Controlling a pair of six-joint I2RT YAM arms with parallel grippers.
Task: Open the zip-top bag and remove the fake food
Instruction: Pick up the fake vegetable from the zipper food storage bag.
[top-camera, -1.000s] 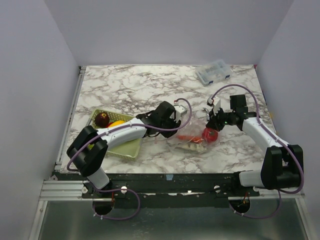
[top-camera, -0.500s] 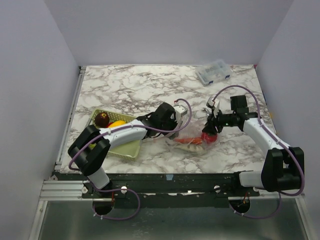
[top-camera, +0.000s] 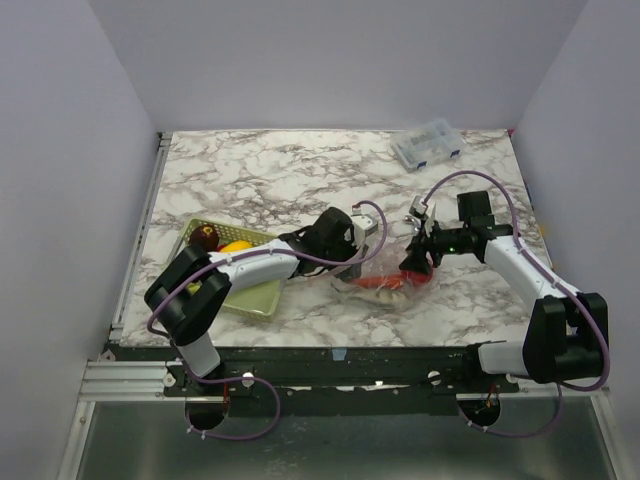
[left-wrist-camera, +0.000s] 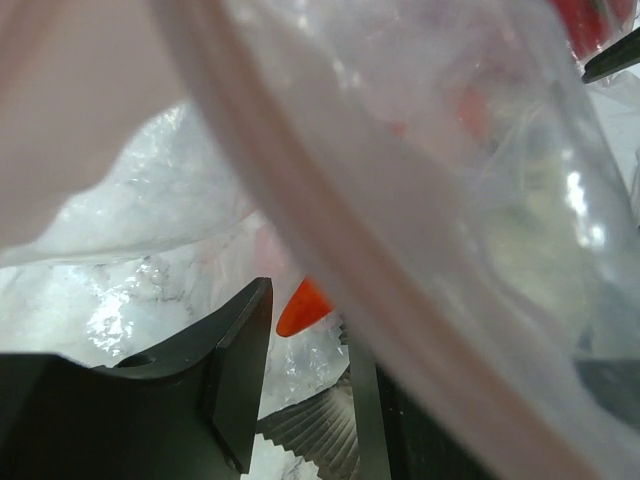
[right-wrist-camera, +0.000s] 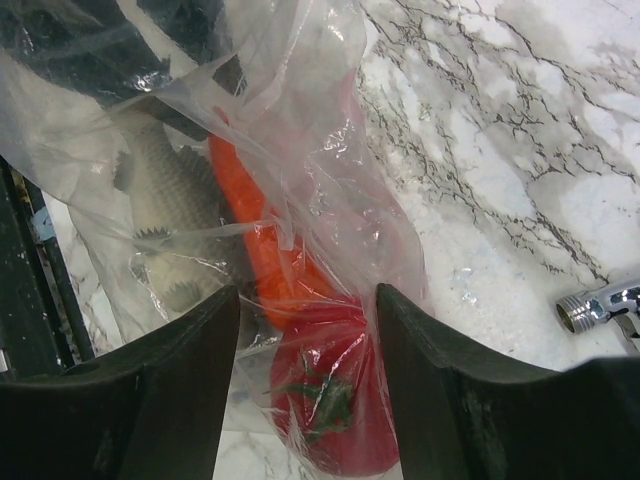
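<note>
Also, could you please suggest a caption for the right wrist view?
Open fingers straddle the clear bag, carrot and red fruit inside, on the marble table.

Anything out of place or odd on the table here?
A small chrome fitting seems to lie loose on the marble table beside the zip-top bag; it looks like stray hardware.

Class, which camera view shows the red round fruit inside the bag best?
The right wrist view: the red round fruit is close up, green stem visible through the zip-top bag. The top view shows a small red blob; the left wrist view shows mostly blurred plastic.
</note>
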